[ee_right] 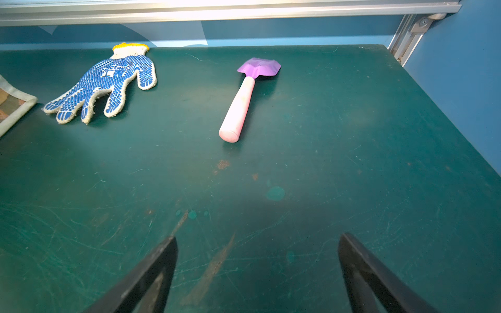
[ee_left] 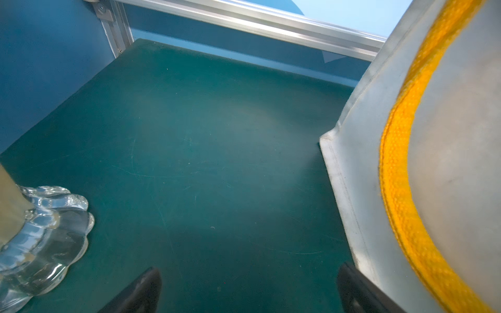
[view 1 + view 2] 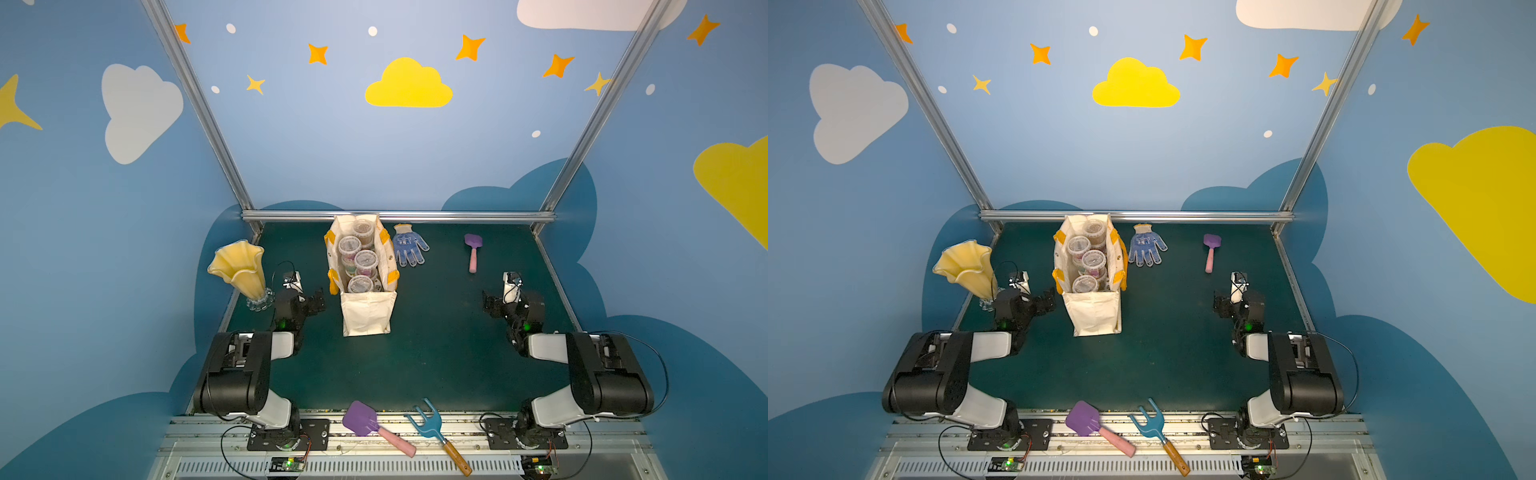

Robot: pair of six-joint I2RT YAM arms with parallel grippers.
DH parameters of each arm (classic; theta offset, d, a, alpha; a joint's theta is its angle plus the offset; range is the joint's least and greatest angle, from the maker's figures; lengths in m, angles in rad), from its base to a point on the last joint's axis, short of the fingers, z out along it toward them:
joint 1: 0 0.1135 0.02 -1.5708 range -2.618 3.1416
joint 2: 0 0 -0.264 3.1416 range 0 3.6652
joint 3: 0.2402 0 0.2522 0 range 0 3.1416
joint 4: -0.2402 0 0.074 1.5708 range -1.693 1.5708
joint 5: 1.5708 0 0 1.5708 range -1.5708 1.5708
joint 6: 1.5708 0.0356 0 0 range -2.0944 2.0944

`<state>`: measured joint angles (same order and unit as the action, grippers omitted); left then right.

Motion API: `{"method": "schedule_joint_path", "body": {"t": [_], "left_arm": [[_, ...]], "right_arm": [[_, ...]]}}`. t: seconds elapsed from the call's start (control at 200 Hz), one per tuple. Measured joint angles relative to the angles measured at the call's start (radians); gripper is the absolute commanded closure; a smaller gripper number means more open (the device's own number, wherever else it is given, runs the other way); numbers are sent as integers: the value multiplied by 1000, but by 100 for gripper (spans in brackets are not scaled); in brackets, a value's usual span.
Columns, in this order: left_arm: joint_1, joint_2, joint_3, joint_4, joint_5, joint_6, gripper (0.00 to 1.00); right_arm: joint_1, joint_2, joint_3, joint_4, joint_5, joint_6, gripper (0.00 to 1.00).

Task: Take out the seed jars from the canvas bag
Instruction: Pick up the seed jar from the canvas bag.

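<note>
No jars (image 3: pixel 365 259) out yet; left gripper (image 2: pixel 249 284) and right gripper (image 1: pixel 259 238) open, empty. Bag (image 3: pixel 365 313) just beside my left. Next, I'd rise over its rim, grab nearest jar (image 3: pixel 360 284).

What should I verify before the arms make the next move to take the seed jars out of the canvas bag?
1. Left gripper open and empty: ok.
2. Right gripper open and empty: ok.
3. Canvas bag upright, mouth open: ok.
4. Seed jars visible at the top of the bag: ok.
5. Number of jars underneath: cannot tell.
6. Room beside the left gripper: not ok, the vase and the bag stand close on either side.
</note>
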<state>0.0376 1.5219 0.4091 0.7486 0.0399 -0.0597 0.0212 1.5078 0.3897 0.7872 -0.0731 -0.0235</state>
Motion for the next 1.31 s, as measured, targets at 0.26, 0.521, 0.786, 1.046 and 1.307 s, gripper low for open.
{"method": "schedule_joint_path", "body": {"t": [0.26,0.521,0.786,1.046,1.307], "left_arm": [[0,0,0,0,0,0,0],[0,0,0,0,0,0,0],[0,-1,7,-21,-5,-1,0],[0,-143,261,-360,-47,-44,0],[-21,-370,407,-571,-83,-177,0]], "right_arm": [[0,0,0,0,0,0,10],[0,0,0,0,0,0,10],[0,0,0,0,2,2,10],[-5,-174,248,-394,1,65,10],[76,-367,384,-645,-21,197,10]]}}
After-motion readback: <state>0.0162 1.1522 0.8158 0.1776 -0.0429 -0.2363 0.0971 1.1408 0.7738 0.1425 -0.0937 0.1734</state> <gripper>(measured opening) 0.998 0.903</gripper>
